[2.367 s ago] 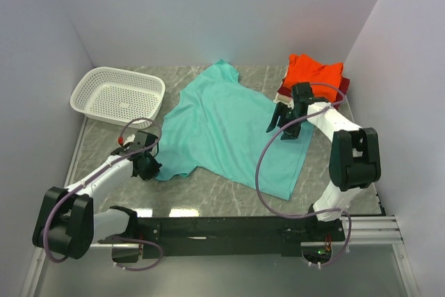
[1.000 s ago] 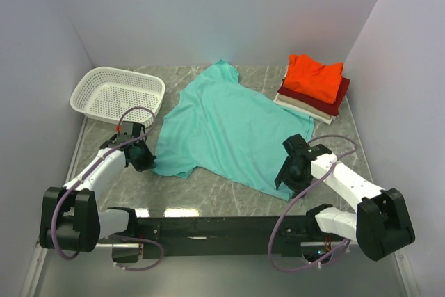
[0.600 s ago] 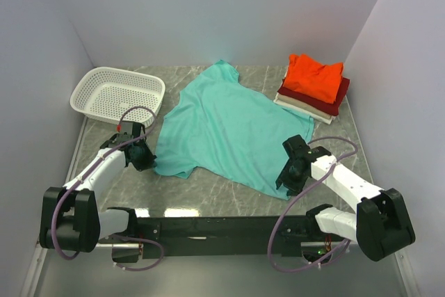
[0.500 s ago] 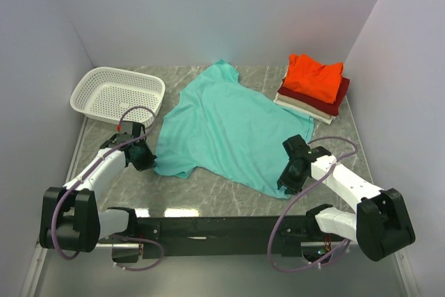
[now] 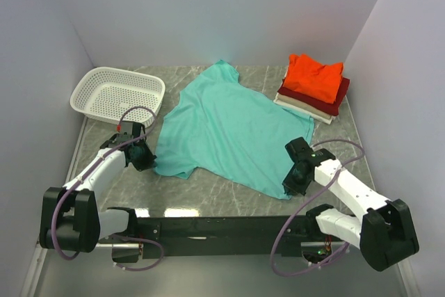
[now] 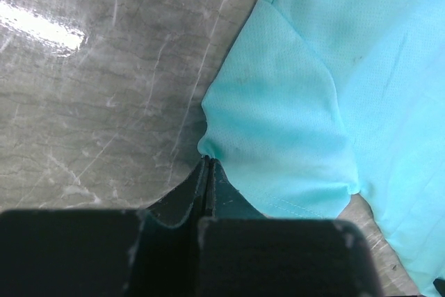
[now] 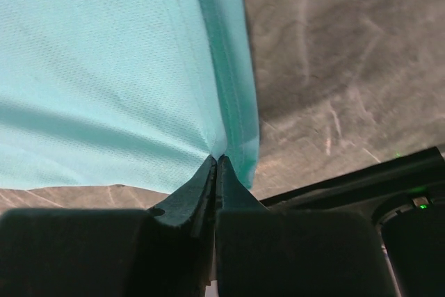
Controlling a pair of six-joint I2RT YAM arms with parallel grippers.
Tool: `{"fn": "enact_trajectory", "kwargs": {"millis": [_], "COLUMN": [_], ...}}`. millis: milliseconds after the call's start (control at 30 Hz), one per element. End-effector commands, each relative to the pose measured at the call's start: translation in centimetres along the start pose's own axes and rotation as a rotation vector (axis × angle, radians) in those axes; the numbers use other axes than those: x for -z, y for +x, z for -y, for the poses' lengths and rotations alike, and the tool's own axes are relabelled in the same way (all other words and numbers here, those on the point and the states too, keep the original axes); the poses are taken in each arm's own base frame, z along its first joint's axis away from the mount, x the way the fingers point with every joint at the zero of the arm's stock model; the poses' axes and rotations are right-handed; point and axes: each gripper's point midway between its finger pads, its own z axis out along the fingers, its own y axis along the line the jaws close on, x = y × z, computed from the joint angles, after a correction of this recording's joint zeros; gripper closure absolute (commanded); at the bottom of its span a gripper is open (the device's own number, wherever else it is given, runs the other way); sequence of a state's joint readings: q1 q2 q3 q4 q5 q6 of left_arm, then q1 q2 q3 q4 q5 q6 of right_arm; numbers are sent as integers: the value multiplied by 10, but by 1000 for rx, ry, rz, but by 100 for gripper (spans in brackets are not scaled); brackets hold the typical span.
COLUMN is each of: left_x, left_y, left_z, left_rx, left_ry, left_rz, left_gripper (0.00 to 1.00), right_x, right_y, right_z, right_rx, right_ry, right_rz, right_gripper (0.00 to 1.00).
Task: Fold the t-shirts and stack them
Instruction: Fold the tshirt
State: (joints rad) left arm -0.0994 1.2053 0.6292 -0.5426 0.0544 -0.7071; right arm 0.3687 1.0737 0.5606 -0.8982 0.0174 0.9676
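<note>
Two pinches set: left gripper (image 6: 207,165) pressed shut on sleeve edge of teal t-shirt (image 5: 229,126), right gripper (image 7: 215,161) shut on hem corner. Shirt spread flat on marble table (image 5: 215,189), near folded stack (image 5: 314,85). Cloth looks light, limp; you raise both corners together or it sags.

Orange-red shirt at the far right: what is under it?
The orange-red shirt lies on a folded dark red shirt, which lies on a cream shirt. Only their edges show; the rest of both is covered.
</note>
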Motion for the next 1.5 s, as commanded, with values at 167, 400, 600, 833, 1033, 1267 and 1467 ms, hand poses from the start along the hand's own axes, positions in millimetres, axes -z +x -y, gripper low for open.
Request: {"fn": "enact_trajectory", "kwargs": {"millis": [167,400,600,833,1033,1267,1467], "left_x": [20,29,42,51,52,51,51], "left_y": [-29,-37,-42,-43,-43,-42,-42], "left_z": [8,6,8,6,6,7,7], "left_rx": [-5,9,25,39,40,39,38], "left_ry": [27,26,45,53,56,63,66], "left_rz": [96,119,136,147,151,146,144], "left_gripper": [100,100,100,100,100,99,99], "right_x": [4,6,4,-1,13,24,7], "right_y": [0,-3,-3,1,3,27,43], "right_z": [22,24,23,25,11,-8,9], "right_rx": [-61,-80,-75,-44,-10,46,57], "right_ry": [95,112,118,147,111,20,77], "right_rz": [32,48,51,32,46,2,-45], "right_gripper": [100,100,100,62,47,47,49]}}
